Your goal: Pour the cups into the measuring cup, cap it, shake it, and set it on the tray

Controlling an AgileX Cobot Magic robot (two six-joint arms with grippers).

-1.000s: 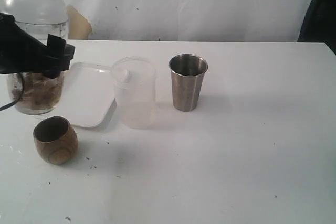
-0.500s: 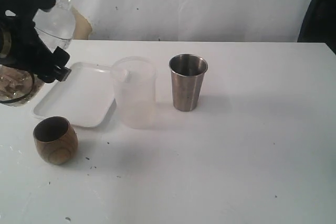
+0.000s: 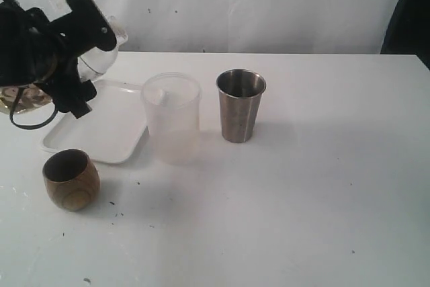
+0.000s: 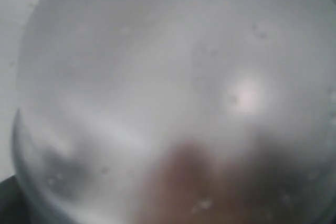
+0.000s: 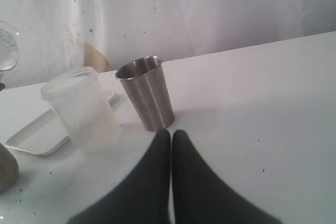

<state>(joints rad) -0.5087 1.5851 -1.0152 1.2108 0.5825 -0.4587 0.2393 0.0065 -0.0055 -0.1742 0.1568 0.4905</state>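
My left gripper [image 3: 75, 58] is shut on the measuring cup [image 3: 101, 53], holding it tilted in the air above the left end of the white tray [image 3: 111, 129]. Its clear dome cap points right and the brownish contents [image 3: 20, 102] sit at the left end. The left wrist view is filled by the blurred clear measuring cup [image 4: 157, 87]. The brown wooden cup [image 3: 70, 179] stands in front of the tray. The steel tumbler [image 3: 240, 105] stands mid-table. My right gripper [image 5: 171, 136] is shut and empty, high over the table and well away from the steel tumbler [image 5: 147, 94].
A wider frosted plastic cup [image 3: 172, 119] stands between the tray and the tumbler, its foot at the tray's right edge. A white curtain hangs behind the table. The right wrist view also shows the frosted cup [image 5: 80, 109] and the tray [image 5: 37, 132].
The left gripper has swung the capped measuring cup from upright to tilted, with the dome cap going over to the right. The right gripper and the standing cups have not moved.
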